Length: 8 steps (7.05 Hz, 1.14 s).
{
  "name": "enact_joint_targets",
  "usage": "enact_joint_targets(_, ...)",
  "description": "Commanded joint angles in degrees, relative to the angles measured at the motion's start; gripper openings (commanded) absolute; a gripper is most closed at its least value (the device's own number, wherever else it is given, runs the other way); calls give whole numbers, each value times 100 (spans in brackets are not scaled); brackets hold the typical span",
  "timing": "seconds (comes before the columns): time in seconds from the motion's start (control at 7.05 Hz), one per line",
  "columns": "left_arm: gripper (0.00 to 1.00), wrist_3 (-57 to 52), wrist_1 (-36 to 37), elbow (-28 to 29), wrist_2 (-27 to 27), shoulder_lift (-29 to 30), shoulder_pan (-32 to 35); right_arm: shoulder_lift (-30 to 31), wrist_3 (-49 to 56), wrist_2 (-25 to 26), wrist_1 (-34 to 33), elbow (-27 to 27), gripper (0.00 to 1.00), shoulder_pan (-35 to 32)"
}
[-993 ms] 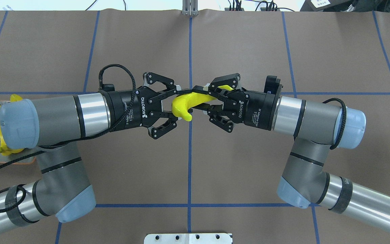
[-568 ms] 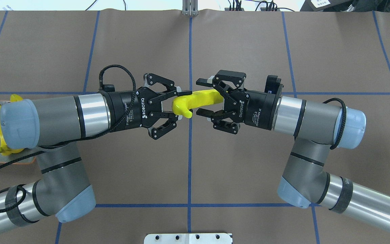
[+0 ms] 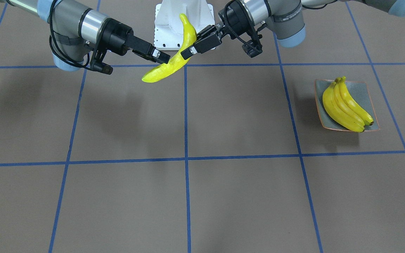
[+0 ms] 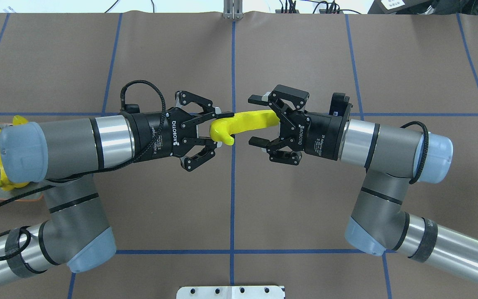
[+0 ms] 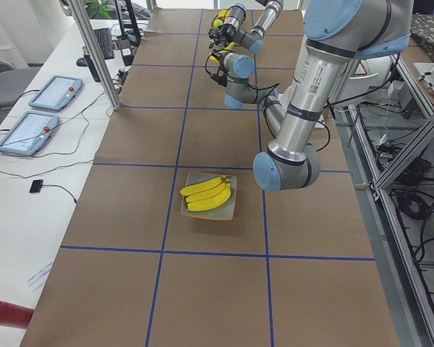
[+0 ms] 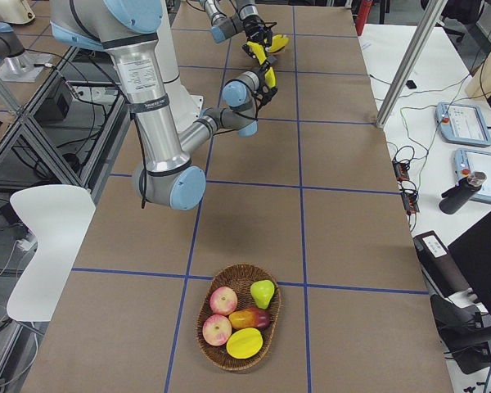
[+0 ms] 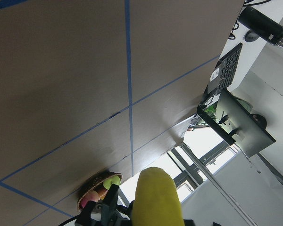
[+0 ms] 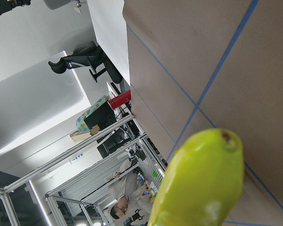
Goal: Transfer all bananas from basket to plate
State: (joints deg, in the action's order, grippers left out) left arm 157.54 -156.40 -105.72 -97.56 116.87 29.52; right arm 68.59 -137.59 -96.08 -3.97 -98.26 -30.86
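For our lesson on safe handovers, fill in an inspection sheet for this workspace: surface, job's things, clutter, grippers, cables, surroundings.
Surface: brown table cover with a blue tape grid, lying flat.
Job's things: three bananas lie on the plate; a fourth banana is held in the air; the basket shows other fruit, no banana.
Clutter: nothing seen.
Grippers: left gripper shut on the fourth banana; right gripper open, fingers either side of its other end.
Cables: a black cable loops at the left wrist, apart from the banana.
Surroundings: tablets on a side bench; a white chair.
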Motion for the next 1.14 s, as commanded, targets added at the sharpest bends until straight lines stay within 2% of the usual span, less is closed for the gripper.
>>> enact_joint_targets(0.0,0,-126,48,17,0,-215,176,206,527,-373,-94,26,100,-426)
enact_joint_targets(0.14,0,-458,49,-18,-9,-382,282,277,1149,-803,-330,78,100,-734)
enact_joint_targets(0.28,0,-792,57,-36,-392,-610,500,277,1799,-1051,-837,70,100,-963)
enact_joint_targets(0.43,0,-1335,49,-45,-1231,-743,981,269,2562,-1392,-1390,70,100,-1209)
enact_joint_targets(0.57,0,-1914,23,-53,-1788,-1006,1369,268,3231,-1735,-1996,70,100,-1455)
enact_joint_targets(0.85,0,-3511,-13,-290,-2685,-1795,2037,268,4698,-2001,-3191,53,100,-1790)
enact_joint_targets(0.99,0,-4303,-170,-430,-2838,-2330,2258,277,5219,-2141,-3589,61,100,-1948)
